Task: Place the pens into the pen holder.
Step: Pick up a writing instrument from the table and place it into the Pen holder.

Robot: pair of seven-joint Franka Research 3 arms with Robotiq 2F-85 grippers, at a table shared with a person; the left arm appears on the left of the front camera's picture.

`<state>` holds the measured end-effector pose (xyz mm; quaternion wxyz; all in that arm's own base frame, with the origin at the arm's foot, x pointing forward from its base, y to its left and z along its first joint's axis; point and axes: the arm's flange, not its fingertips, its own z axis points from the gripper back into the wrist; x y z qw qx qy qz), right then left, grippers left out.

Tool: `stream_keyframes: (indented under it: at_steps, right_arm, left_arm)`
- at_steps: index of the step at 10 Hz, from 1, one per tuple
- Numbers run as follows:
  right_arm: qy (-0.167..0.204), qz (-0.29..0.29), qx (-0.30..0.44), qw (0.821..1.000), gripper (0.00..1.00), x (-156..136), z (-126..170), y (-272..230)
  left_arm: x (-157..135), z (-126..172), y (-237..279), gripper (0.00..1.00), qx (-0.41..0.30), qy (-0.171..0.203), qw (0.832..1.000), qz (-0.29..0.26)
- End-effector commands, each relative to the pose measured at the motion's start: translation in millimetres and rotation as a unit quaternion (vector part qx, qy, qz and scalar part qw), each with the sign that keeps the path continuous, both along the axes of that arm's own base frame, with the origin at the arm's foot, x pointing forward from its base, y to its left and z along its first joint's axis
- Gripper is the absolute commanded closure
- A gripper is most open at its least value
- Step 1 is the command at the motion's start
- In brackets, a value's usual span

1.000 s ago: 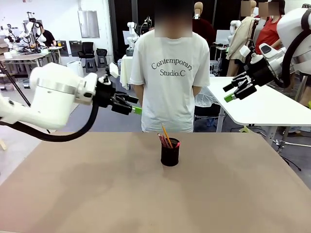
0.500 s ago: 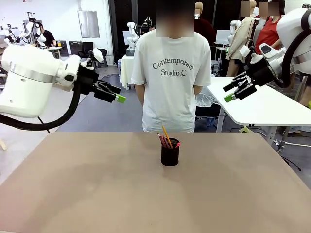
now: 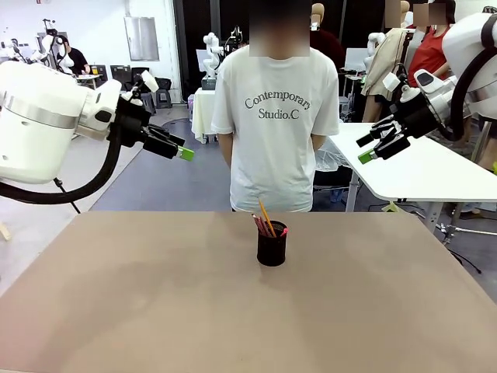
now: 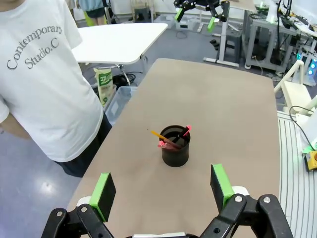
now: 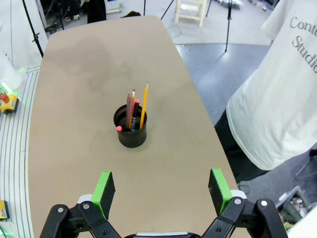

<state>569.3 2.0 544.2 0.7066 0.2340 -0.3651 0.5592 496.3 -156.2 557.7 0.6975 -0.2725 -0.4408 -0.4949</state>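
Front view: my left hand [image 3: 180,150] hangs high over the table's [image 3: 116,311] left side, released, nothing in it. My right hand [image 3: 373,146] is up at the far right, also released w/ nothing in it. The pen holder [image 3: 272,248] stands upright mid-table, just in front of the person [image 3: 273,116], and all the pens [image 3: 266,221] lean inside it. Job looks done to me.

Left wrist view: my fingers [image 4: 103,188] stand spread wide, w/ the holder well below, between them. Yellow pen [image 4: 159,135] sticks out over the rim toward the person; black pen's red end [image 4: 187,130] shows at the far rim.

Right wrist view: fingers [image 5: 103,187] wide too, holder below. Reddish-brown pen [image 5: 129,110] and the yellow one stand tallest.

Handling, my guess: pens are light, stiff, thin, prob. slick & apt to roll, so pinch mid-shaft. Mesh holder is light and tippy; if moved, take it across the wall, low, gently.
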Motion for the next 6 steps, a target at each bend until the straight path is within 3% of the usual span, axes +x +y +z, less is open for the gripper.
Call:
stream_keyframes:
  at_steps: [1, 6]
  right_arm:
    - [-0.002, 0.003, 0.001, 1.0, 0.0, 2.1, 2.8, 0.8]
    - [-0.002, 0.003, 0.001, 1.0, 0.0, 2.1, 2.8, 0.8]
  left_arm:
    - [-3.6, 3.6, 2.0, 0.0, 0.008, -0.006, 1.0, 0.001]
    - [0.0, 0.0, 0.0, 0.0, 0.0, 0.0, 1.0, 0.0]
